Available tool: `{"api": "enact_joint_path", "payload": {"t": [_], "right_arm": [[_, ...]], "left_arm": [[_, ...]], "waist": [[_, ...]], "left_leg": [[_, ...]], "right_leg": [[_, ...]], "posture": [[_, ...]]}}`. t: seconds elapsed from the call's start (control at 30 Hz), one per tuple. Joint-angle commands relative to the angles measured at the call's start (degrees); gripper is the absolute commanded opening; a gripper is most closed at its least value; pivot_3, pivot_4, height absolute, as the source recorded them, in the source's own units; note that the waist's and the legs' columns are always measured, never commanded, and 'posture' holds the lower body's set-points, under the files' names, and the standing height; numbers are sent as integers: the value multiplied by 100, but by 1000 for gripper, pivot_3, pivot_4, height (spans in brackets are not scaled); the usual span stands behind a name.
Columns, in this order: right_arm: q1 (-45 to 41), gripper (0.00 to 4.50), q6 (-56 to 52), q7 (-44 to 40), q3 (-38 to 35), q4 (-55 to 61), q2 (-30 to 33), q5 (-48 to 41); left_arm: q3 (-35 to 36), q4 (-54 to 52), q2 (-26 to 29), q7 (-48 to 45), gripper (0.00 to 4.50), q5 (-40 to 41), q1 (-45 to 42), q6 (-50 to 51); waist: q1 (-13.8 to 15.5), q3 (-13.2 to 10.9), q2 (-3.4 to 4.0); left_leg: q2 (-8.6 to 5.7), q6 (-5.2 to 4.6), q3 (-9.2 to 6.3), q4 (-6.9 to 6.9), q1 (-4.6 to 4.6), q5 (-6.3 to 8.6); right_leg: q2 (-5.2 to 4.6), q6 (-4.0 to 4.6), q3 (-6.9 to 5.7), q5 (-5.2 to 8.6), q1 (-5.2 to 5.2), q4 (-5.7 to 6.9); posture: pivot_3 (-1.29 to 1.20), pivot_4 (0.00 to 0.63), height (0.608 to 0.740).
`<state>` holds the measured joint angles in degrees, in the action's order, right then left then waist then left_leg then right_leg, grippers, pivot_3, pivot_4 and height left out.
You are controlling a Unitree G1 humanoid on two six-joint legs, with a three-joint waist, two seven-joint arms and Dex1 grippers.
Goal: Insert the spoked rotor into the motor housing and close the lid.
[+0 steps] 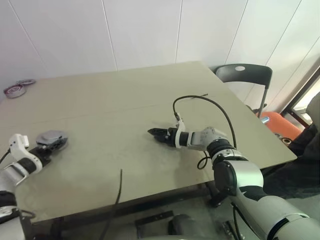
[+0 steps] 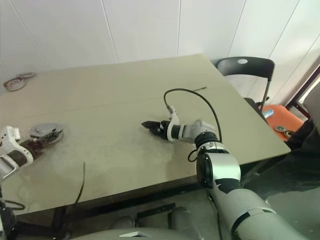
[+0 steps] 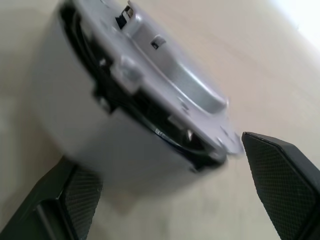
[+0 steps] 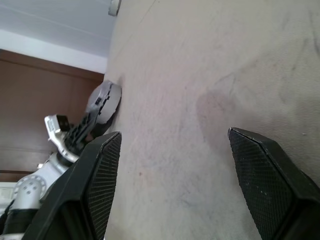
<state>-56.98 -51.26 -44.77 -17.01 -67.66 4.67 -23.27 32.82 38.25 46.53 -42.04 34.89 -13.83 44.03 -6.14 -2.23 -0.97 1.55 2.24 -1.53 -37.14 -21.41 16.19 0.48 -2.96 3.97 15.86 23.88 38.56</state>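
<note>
Left wrist view: left gripper (image 3: 170, 200) released, fingers splayed, tips just short of the flat round grey metal lid (image 3: 150, 95) seated on the motor housing, assembly lying flat near the beige table's (image 1: 125, 110) left edge. Right gripper (image 1: 156, 134) open mid-table, empty. Two small rings (image 1: 17, 88) at far-left corner; bare tabletop between.

- The left gripper (image 1: 49, 147) sits at the table's (image 1: 115, 110) near left edge, its black fingers spread apart
- A round grey assembly, the motor housing (image 1: 52, 138) with the lid on top, lies right at the tips of those fingers, touching or almost touching them
- The right gripper (image 1: 153, 132) rests mid-table, jaws parted with nothing between them, tips pointing towards the housing, well apart from it
- A black cable (image 1: 205, 107) loops up behind the right wrist
- Two small round parts (image 1: 17, 88) lie at the far left corner, far beyond the left jaws
- A dark chair (image 1: 243, 76) stands past the table's far right corner
</note>
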Motion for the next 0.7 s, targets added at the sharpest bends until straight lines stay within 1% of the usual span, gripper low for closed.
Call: {"api": "enact_joint_path", "payload": {"t": [0.03,0.1,0.23,0.4,0.53,0.7], "right_arm": [[-82,3583,95,38,8,-11,-71,24],[-91,3583,127,54,12,-34,-79,42],[-77,3583,166,83,27,-55,-100,88],[-69,3583,175,47,36,-60,-97,97],[-71,3583,52,-254,94,45,-47,66],[-123,3583,-97,-708,215,263,64,29]], "left_arm": [[61,-626,263,-371,4462,140,367,307],[-71,-972,360,-615,4462,112,767,447],[-96,-1958,491,-1092,4462,279,1478,752],[200,-3340,553,-1312,4462,609,2042,1053],[408,-4195,372,-1056,4462,1035,1881,1290],[341,-4556,84,-651,4462,1525,1183,1484]], "waist": [[-1,0,-1],[-3,1,0],[-71,-1,6],[-90,-6,15],[-87,-5,14],[-90,-6,14]], "left_leg": [[0,1,0,0,2,-1],[-1,2,0,-2,5,-1],[-1,3,1,1,5,-2],[-1,3,0,0,6,-2],[-2,3,0,-1,8,-2],[-4,1,-1,-1,11,-3]], "right_leg": [[-1,0,-1,0,-2,1],[-2,0,-1,0,-5,4],[-3,2,0,1,-4,2],[-6,3,-4,2,-10,-1],[-5,2,-5,2,-16,-6],[8,-1,-9,2,-27,-18]], "posture": [[0,0,740],[0,0,740],[0,0,740],[0,0,740],[0,0,740],[0,0,740]]}}
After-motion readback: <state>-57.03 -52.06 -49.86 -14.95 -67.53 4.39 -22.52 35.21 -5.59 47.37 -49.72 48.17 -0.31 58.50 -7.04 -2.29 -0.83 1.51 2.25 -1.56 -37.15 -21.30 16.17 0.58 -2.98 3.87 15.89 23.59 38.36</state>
